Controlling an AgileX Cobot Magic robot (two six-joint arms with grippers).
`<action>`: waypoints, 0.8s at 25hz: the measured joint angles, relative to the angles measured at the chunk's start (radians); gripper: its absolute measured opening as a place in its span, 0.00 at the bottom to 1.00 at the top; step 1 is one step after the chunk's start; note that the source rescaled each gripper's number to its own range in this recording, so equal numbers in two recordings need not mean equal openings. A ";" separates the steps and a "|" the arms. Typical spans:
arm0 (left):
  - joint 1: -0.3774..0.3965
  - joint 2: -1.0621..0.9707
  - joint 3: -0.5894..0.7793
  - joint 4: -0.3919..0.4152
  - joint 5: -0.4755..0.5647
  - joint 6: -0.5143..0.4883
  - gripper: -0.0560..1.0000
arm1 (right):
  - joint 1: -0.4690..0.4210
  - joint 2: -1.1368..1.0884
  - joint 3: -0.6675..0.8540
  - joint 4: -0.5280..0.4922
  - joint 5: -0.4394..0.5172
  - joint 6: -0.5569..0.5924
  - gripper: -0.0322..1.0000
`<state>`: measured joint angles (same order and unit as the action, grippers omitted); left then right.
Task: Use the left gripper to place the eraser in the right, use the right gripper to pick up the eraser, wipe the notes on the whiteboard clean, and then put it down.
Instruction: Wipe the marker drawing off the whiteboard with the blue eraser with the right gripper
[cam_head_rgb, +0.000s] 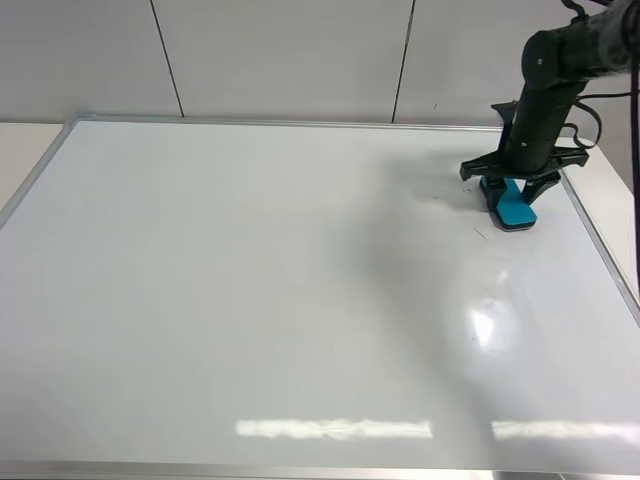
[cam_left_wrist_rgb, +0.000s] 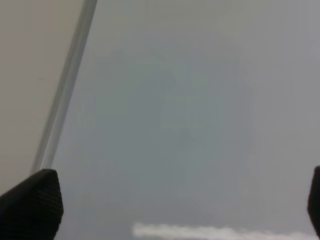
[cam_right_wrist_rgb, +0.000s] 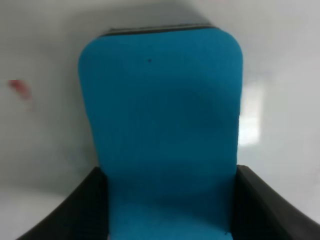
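The teal-blue eraser (cam_head_rgb: 512, 207) rests flat on the whiteboard (cam_head_rgb: 250, 280) near its far right edge. My right gripper (cam_head_rgb: 510, 188) comes down on it from above. In the right wrist view the eraser (cam_right_wrist_rgb: 160, 125) fills the frame and the gripper (cam_right_wrist_rgb: 170, 205) has a black finger tight against each long side, shut on it. Of the notes only a small faint red smear (cam_right_wrist_rgb: 19, 87) shows beside the eraser. My left gripper (cam_left_wrist_rgb: 172, 205) is open and empty over bare whiteboard (cam_left_wrist_rgb: 175, 100), next to its silver frame (cam_left_wrist_rgb: 65, 90); it is out of the exterior high view.
The silver frame (cam_head_rgb: 600, 250) runs close to the right of the eraser. Cream tabletop (cam_head_rgb: 20, 150) lies outside the board on the left. A grey panelled wall (cam_head_rgb: 280, 50) stands behind. Glare patches (cam_head_rgb: 485, 325) lie on the board.
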<state>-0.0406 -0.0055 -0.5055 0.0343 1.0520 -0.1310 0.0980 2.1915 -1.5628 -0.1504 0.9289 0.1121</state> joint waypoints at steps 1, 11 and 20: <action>0.000 0.000 0.000 0.000 0.000 0.000 1.00 | 0.024 0.000 0.000 0.000 0.005 0.000 0.08; 0.000 0.000 0.000 0.000 0.000 0.000 1.00 | 0.361 0.005 0.000 0.203 -0.051 -0.045 0.08; 0.000 0.000 0.000 0.000 0.000 0.000 1.00 | 0.395 -0.019 0.064 0.209 -0.079 -0.003 0.08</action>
<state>-0.0406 -0.0055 -0.5055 0.0343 1.0520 -0.1310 0.4933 2.1726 -1.4990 0.0582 0.8499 0.1093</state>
